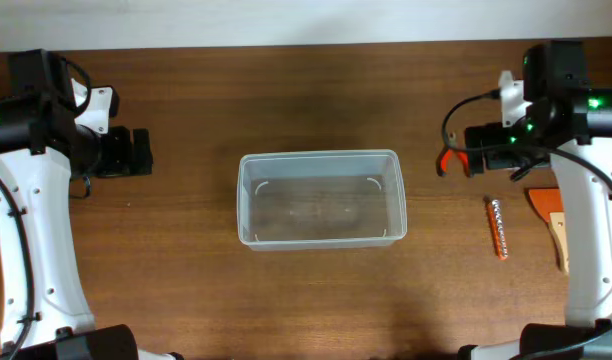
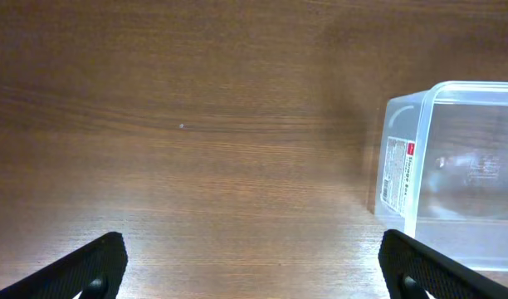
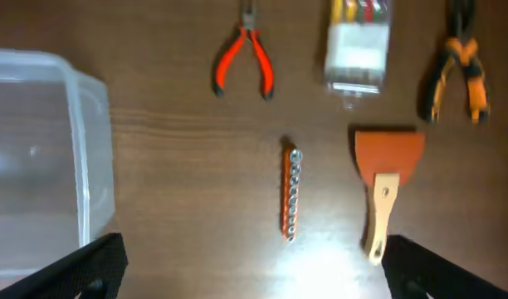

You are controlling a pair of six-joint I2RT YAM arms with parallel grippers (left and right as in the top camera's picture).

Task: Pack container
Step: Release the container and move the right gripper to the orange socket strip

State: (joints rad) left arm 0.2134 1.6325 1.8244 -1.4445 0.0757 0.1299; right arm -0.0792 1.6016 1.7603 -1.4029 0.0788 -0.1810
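The clear plastic container stands empty in the middle of the table. It also shows at the right of the left wrist view and at the left of the right wrist view. My left gripper is open and empty, well left of the container, over bare wood. My right gripper is open and empty to the right of the container, hovering above a group of hand tools.
To the right of the container lie red-handled pliers, a small clear box of bits, orange-and-black pliers, an orange socket rail and an orange scraper with a wooden handle.
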